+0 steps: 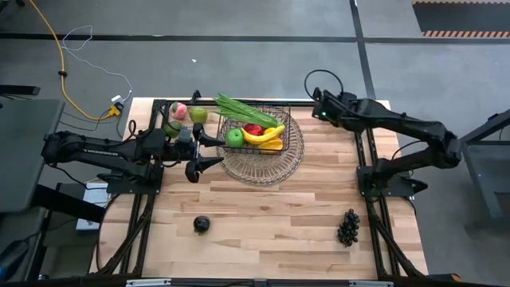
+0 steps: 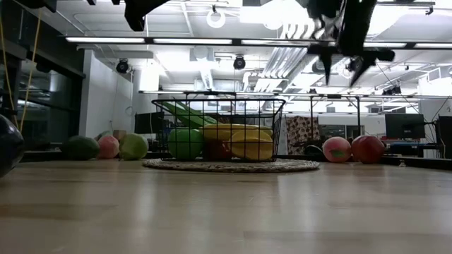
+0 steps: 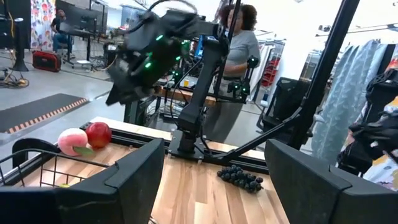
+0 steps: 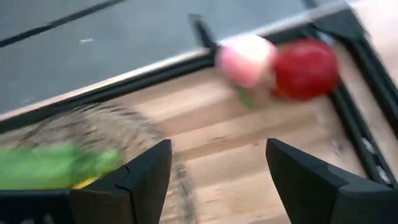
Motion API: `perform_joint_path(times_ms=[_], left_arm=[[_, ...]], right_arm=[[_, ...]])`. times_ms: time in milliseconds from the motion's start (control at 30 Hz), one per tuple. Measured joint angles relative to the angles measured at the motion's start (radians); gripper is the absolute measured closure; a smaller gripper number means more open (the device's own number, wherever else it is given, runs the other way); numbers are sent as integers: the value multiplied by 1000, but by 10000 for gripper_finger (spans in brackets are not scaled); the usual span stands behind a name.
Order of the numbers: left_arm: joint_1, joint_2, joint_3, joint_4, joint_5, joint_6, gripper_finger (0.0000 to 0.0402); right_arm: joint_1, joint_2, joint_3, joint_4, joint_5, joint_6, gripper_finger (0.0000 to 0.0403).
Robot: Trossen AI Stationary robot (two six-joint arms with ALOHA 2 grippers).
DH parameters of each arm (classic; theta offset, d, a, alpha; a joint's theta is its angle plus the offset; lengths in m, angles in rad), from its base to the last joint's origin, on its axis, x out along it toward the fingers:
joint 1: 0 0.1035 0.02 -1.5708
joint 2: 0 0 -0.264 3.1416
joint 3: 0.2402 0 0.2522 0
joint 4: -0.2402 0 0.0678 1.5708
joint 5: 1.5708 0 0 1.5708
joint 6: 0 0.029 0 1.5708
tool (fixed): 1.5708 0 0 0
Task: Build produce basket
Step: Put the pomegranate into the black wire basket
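Note:
The dark wire basket (image 1: 256, 130) stands on a paler round wire tray (image 1: 263, 163) at the table's far middle. It holds a green apple (image 1: 234, 137), a red pepper (image 1: 253, 129), a banana (image 1: 267, 135) and a green leafy bunch (image 1: 237, 107). My left gripper (image 1: 217, 151) hovers open and level just left of the basket, touching nothing. My right gripper (image 1: 319, 104) hangs open above the far right corner, tipped down toward a peach (image 4: 247, 59) and a red apple (image 4: 306, 68) lying on the table there.
A peach (image 1: 178, 110), a green fruit (image 1: 198, 115) and a mango (image 1: 171, 127) lie at the far left. A dark plum (image 1: 202, 224) sits near the front left, dark grapes (image 1: 348, 227) near the front right. A person (image 3: 239, 37) stands beyond the table.

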Motion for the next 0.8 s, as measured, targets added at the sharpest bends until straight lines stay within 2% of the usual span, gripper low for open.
perform_joint_path(times_ms=[167,533,800], left_arm=[[0,0,0,0,0,0,135],[0,0,0,0,-59,-8,135],[0,0,0,0,-81,-9,135]], right_arm=[[-144,28,-56,6,-13,112,151],[-402,30,-189,104,-65,158,151],[-497,30,-324,344,-147,269,151]])
